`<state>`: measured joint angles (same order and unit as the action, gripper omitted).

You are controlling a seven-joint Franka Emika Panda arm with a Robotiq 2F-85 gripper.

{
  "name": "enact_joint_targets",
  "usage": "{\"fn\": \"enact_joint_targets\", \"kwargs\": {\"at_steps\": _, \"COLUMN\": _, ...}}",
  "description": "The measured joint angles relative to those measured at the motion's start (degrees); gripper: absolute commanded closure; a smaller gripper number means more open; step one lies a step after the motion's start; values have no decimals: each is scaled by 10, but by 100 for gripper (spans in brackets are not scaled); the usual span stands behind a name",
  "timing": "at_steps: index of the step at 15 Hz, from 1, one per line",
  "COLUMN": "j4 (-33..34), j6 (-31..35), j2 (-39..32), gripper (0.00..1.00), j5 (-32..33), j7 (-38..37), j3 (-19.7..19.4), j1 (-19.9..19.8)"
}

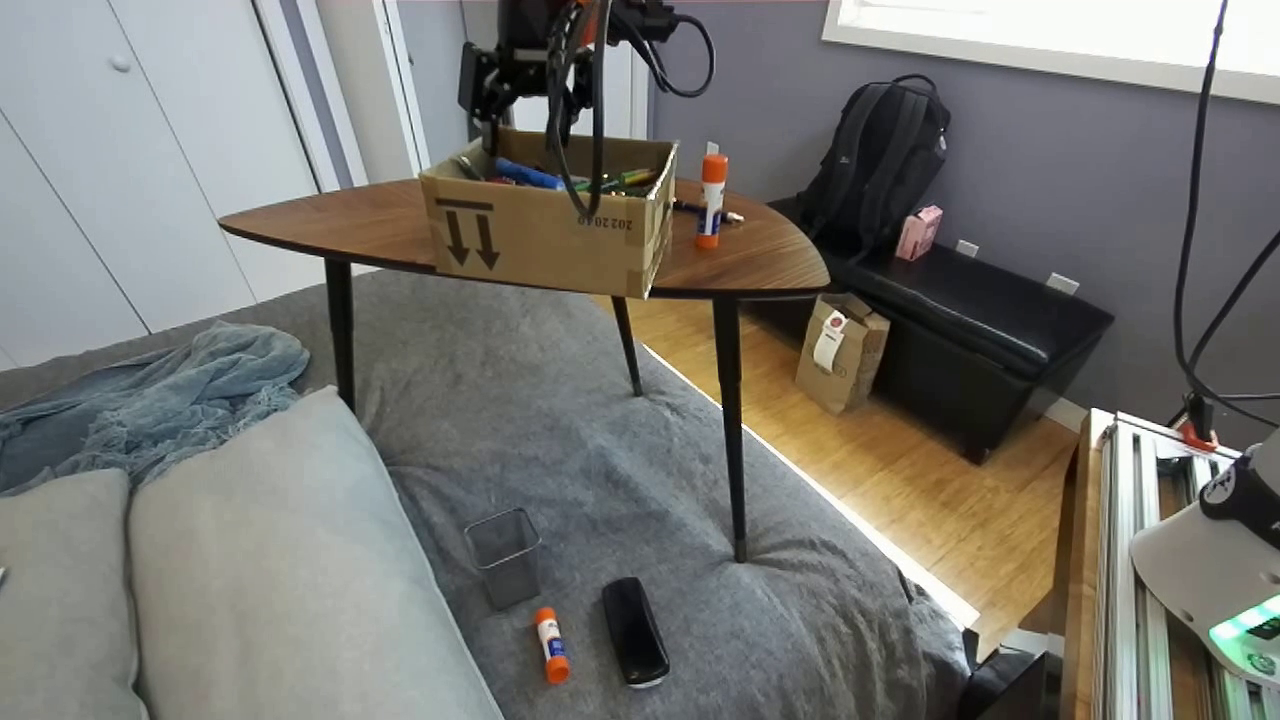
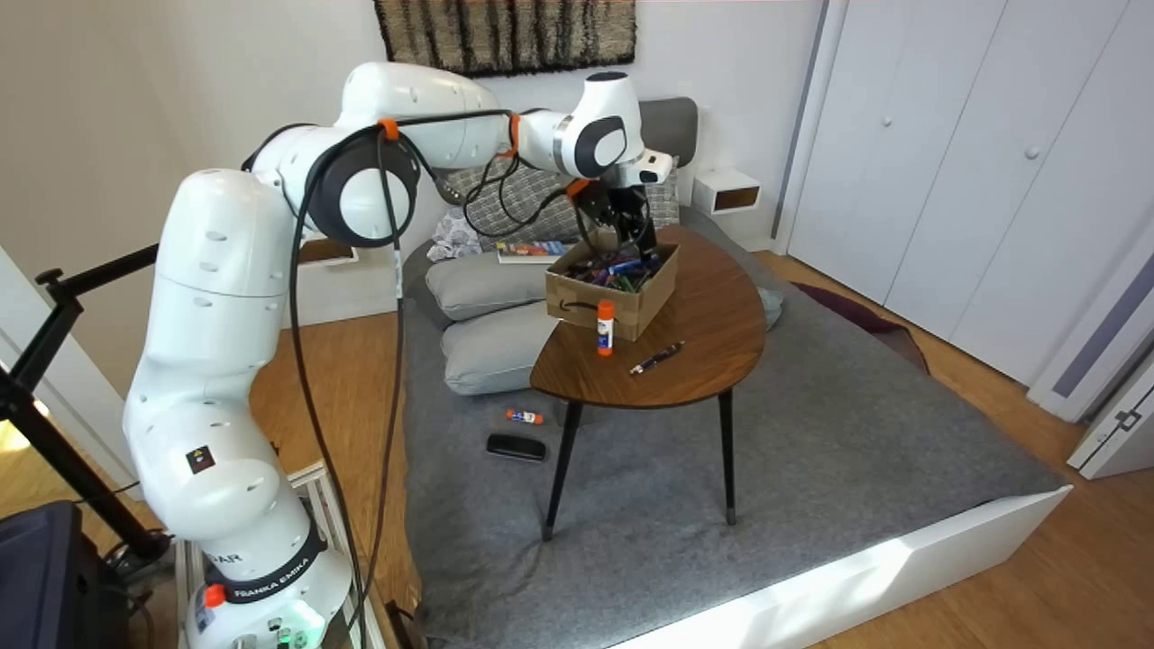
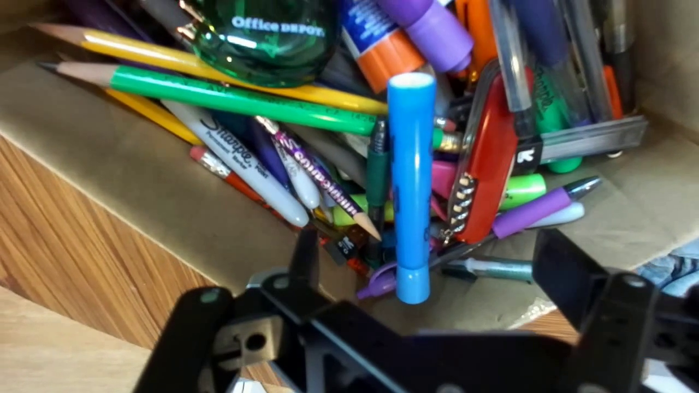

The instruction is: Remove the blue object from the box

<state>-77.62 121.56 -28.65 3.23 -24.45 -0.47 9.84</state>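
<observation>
The blue object is a bright blue marker [image 3: 412,180] lying on top of pens and pencils inside the cardboard box [image 3: 164,180]. It also shows in both exterior views, at the box's open top [image 1: 528,174] and among the pens [image 2: 624,267]. The box's printed side [image 1: 545,245] faces an exterior view, and the box also stands at the table's edge in an exterior view [image 2: 590,302]. My gripper [image 3: 428,259] is open and empty. Its fingers are on either side of the marker's near end in the wrist view, not touching it. It hangs over the box [image 1: 525,140].
An upright glue stick [image 2: 605,328] and a dark pen [image 2: 656,358] are beside the box on the wooden table [image 2: 721,333]. The box juts past the table's edge. A green bottle [image 3: 267,41] and a red pocket knife [image 3: 489,164] lie near the marker. Cables hang before the box.
</observation>
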Motion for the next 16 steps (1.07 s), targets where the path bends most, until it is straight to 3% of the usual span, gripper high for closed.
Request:
{"fn": "enact_joint_targets", "kwargs": {"at_steps": 7, "j4": 102, "j6": -202, "j2": -6, "gripper": 0, "j5": -52, "j7": 8, "j3": 2, "j1": -30}}
{"fn": "enact_joint_targets", "kwargs": {"at_steps": 12, "j4": 148, "j6": -245, "j2": -47, "gripper": 0, "j5": -76, "j7": 8, "j3": 5, "j1": -33}}
{"fn": "enact_joint_targets", "kwargs": {"at_steps": 13, "j4": 154, "j6": -245, "j2": -56, "gripper": 4, "j5": -78, "j7": 8, "j3": 5, "j1": -33}}
{"fn": "enact_joint_targets", "kwargs": {"at_steps": 14, "j4": 159, "j6": -245, "j2": -65, "gripper": 24, "j5": -80, "j7": 8, "j3": 5, "j1": -33}}
{"fn": "enact_joint_targets", "kwargs": {"at_steps": 16, "j4": 170, "j6": -245, "j2": -82, "gripper": 31, "j5": -84, "j7": 8, "j3": 5, "j1": -34}}
